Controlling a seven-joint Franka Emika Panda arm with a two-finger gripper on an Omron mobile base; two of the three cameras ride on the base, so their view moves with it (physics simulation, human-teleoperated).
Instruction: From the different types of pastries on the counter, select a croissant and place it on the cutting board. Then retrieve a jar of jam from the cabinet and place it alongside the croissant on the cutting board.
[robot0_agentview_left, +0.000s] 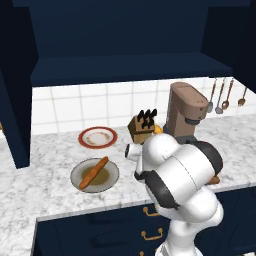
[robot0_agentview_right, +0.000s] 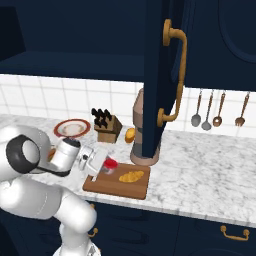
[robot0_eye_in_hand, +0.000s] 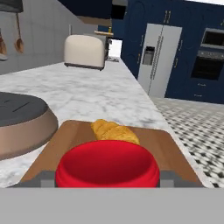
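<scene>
The white arm rises from its base, bends at the elbow and reaches forward and low over the near-left end of the cutting board (robot0_agentview_right: 117, 186), where the gripper (robot0_agentview_right: 106, 165), held roughly level, has its two fingers closed around the jar of jam (robot0_eye_in_hand: 108, 164).

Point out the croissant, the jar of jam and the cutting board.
croissant (robot0_agentview_right: 131, 176): right base view, middle of the golden pastry lying on the board.
jar of jam (robot0_eye_in_hand: 108, 165): hand view, red side of the jar.
cutting board (robot0_agentview_right: 136, 189): right base view, bare wood near the right front corner.
</scene>
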